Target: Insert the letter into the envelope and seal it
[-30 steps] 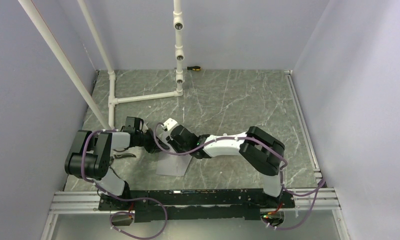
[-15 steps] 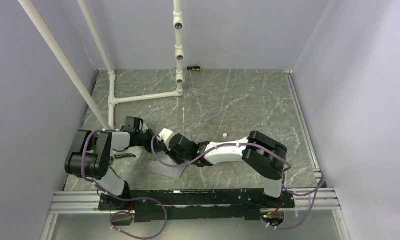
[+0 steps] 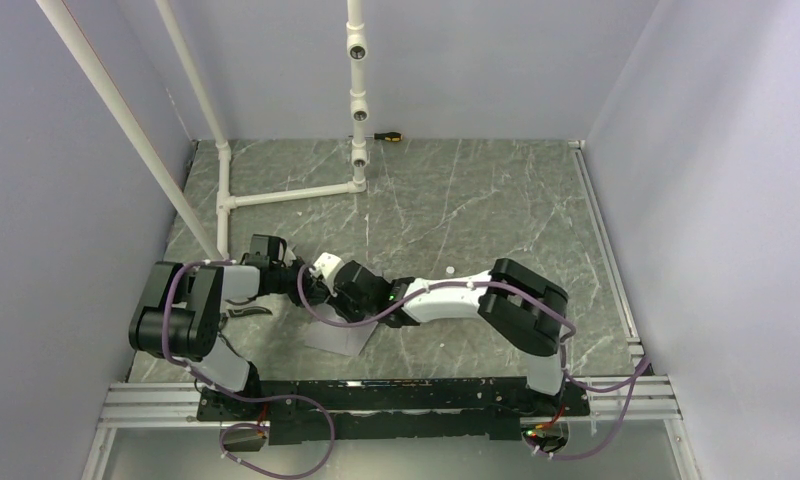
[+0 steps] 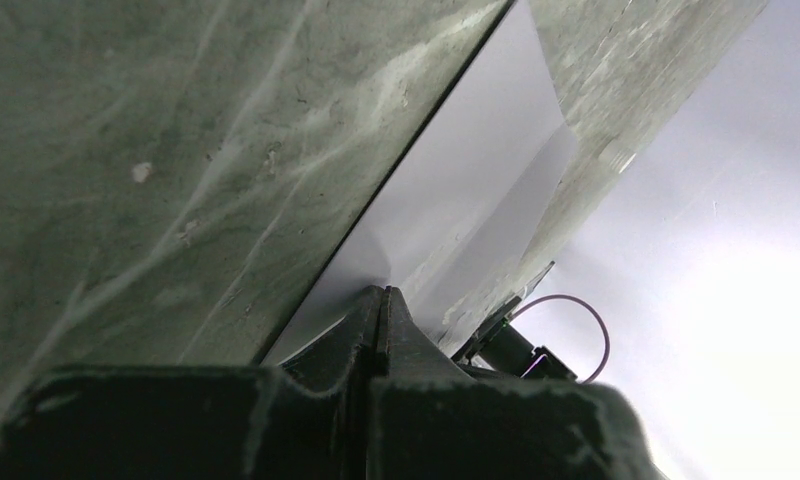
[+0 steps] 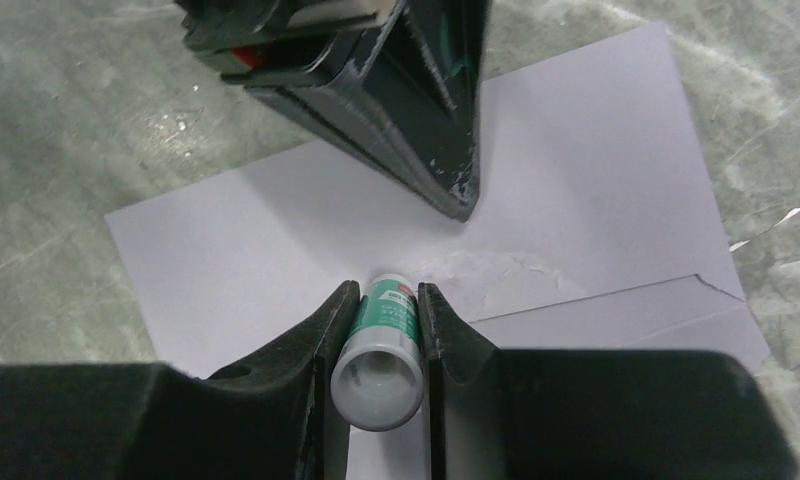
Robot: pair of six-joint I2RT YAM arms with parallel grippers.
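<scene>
The light grey envelope (image 3: 338, 340) lies flat on the marble table; it also shows in the right wrist view (image 5: 576, 200) and the left wrist view (image 4: 456, 190). Its surface is wrinkled near the glue tip. My right gripper (image 5: 381, 292) is shut on a green-and-white glue stick (image 5: 381, 350), whose tip rests on the envelope. My left gripper (image 4: 381, 292) is shut, and its closed tip (image 5: 456, 200) presses down on the envelope just beyond the glue stick. In the top view both grippers meet over the envelope's far-left part (image 3: 311, 288). The tan-orange letter is out of view.
A white pipe frame (image 3: 291, 192) stands at the back left. A screwdriver (image 3: 388, 135) lies against the back wall. A small white cap (image 3: 448, 271) lies on the table by the right arm. Walls close in left, right and behind.
My right arm has moved left with the glue stick, up to the left gripper's tip. The white cap has come into view behind it. The left arm has held still.
</scene>
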